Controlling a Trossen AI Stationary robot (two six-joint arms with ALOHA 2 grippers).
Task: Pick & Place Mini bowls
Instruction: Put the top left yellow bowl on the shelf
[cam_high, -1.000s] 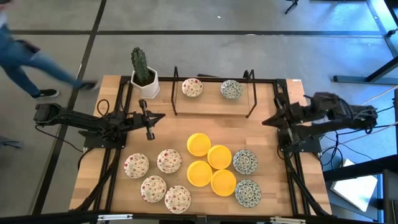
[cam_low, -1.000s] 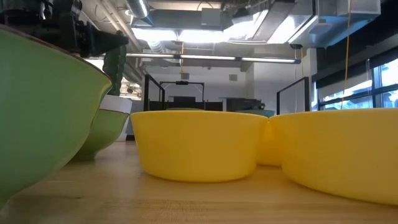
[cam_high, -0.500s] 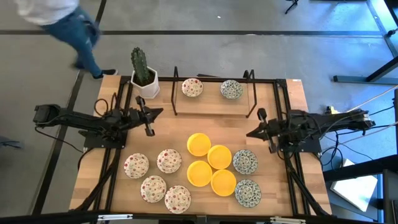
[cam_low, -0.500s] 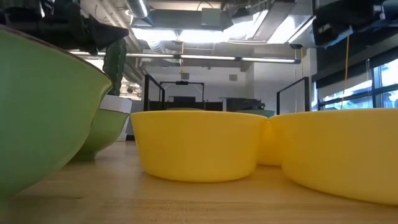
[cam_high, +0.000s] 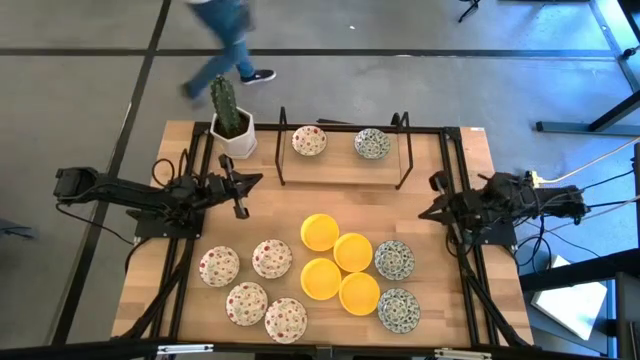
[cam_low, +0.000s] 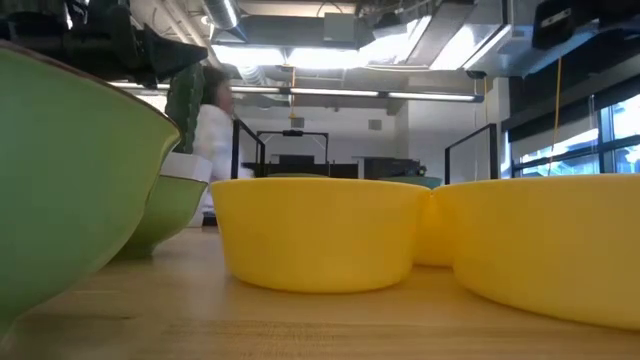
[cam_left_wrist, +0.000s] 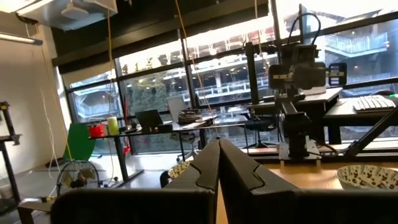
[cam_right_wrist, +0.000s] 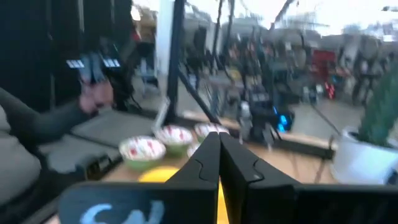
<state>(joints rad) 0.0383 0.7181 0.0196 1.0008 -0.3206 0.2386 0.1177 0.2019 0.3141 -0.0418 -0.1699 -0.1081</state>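
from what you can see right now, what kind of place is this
Likely a robotics lab or test workshop: a wooden table with two mounted arms, exposed ducts and strip lights overhead, and desks with monitors before large windows.

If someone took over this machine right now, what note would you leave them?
Left gripper: shut, empty, above the table's left side.
Right gripper: shut, empty, at the right edge.
Bowls: four red-speckled front left, four yellow front centre, two green-patterned front right. One red-speckled bowl and one green-patterned bowl sit on the rack at the back.
Done: two on the rack. Left: ten on the table, none held.
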